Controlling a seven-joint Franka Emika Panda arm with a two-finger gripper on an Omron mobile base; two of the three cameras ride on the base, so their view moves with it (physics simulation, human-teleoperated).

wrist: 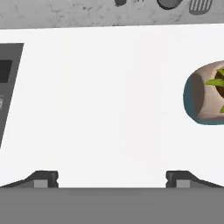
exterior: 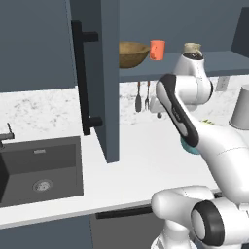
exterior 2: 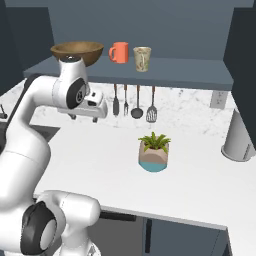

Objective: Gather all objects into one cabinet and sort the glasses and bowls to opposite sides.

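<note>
Cabinet (exterior: 109, 73) is open, door swung out toward the sink (exterior: 41, 170), long black bar handle (exterior: 82, 78) facing us. On its bottom shelf: wooden bowl (exterior 2: 77, 52) at the left end, orange cup (exterior 2: 119, 52) just beside it on the right, beige mug (exterior 2: 142, 58) next along. Right half of the shelf is bare.

Gripper (wrist: 111, 177) hangs over bare white counter (wrist: 109, 96), jaws apart, holding nothing. Plant pot (exterior 2: 154, 155) stands off to its right on the counter, not a task item. Utensils (exterior 2: 134, 102) hang on the wall under the shelf, also not ours.

Step in hand, as I judge it: between picks, hand empty. 3 of 4 items sit in 1 cabinet; I can't find the grey-brown mug in these views, possibly it is behind the arm or out of frame.

Sorting looks unfinished: the 2 cups sit close to the bowl instead of at the far end.

Next move calls for locating that 4th mug, or raising the hand to shelf height and taking the orange cup by its rim or wall to shift it right. Watch clearance with the bowl on approach.
</note>
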